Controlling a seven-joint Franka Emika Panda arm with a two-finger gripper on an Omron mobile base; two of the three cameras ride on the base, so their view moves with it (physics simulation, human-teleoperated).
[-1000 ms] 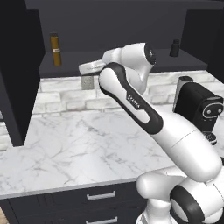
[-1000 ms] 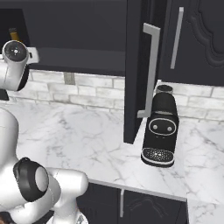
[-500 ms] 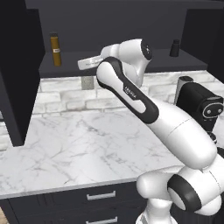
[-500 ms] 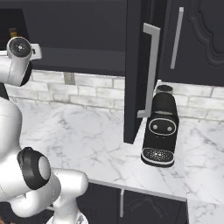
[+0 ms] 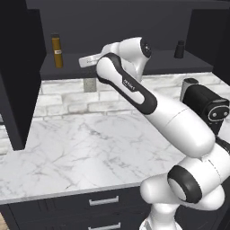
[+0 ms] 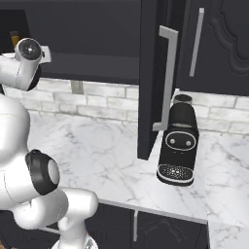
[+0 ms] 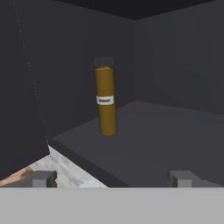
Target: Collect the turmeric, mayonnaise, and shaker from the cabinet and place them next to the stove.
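Amber-orange slim turmeric bottle (image 7: 106, 101), dark cap, white label; black wall cabinet (image 5: 134, 27); grey-veined white marble counter (image 5: 76, 148).

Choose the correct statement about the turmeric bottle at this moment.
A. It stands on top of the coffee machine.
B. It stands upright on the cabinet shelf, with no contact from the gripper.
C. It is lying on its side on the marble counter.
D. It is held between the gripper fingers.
B. The turmeric bottle stands upright on the cabinet shelf, and the open gripper is short of it, with both fingertips apart from the bottle.
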